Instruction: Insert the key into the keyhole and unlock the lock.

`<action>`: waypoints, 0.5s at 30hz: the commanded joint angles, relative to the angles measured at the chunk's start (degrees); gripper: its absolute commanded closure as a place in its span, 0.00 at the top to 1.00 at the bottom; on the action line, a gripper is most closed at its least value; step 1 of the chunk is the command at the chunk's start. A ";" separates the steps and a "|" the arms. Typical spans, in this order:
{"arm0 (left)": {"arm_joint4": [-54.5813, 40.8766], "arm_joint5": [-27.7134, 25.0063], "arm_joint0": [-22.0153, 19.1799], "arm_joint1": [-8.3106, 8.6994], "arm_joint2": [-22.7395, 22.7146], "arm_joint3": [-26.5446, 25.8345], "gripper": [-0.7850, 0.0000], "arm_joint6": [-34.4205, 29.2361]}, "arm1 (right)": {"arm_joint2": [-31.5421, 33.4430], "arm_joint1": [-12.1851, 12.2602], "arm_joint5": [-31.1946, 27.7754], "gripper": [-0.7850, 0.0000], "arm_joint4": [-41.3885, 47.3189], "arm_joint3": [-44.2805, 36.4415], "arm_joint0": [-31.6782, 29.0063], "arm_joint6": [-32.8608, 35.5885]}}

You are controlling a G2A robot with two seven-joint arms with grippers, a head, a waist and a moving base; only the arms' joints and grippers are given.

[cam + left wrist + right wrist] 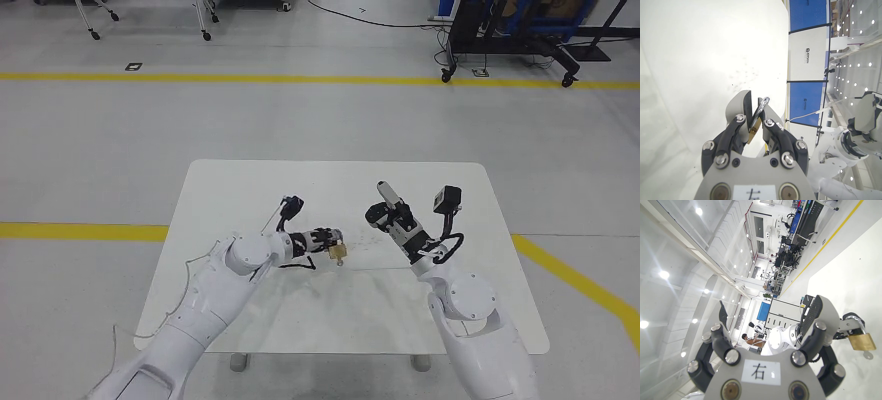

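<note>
- Top view: overhead, from the 6 o'clock edge of table (250, 190), facing down.
- Left wrist: close behind left gripper (754, 100), facing table.
- Right wrist: tilted toward room, sharing lock (863, 341) with both others.

Left tool (328, 243) grips brass padlock (338, 254) over white table (250, 190); right tool (384, 192) nearby, apart.

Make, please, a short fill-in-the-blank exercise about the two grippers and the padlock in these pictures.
1. The left gripper is shut on the padlock, gripping its silver ____.
2. The right gripper is ____ and holds nothing.
3. The table under both arms is ____ in colour.

Missing words: shackle; open; white.
</note>
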 commanded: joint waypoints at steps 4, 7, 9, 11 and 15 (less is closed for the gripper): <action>1.97 0.67 -0.64 0.08 -0.31 0.90 0.98 0.86 | 0.00 0.00 0.00 1.00 0.00 0.00 0.00 0.00; 1.47 0.57 -0.51 0.24 -1.33 0.70 1.00 1.34 | 0.00 0.00 0.00 1.00 0.00 0.00 0.00 0.00; 1.00 0.34 -0.31 0.42 -2.30 0.42 1.00 1.84 | 0.00 0.00 0.00 1.00 0.00 0.00 0.00 0.00; -0.50 -0.86 0.15 0.62 -3.78 -0.46 1.00 2.86 | 0.00 0.00 0.00 1.00 0.00 0.00 0.00 0.00; -2.64 -5.72 1.81 1.23 -7.19 -3.41 1.00 5.65 | 0.00 0.00 0.00 1.00 0.00 0.00 0.00 0.00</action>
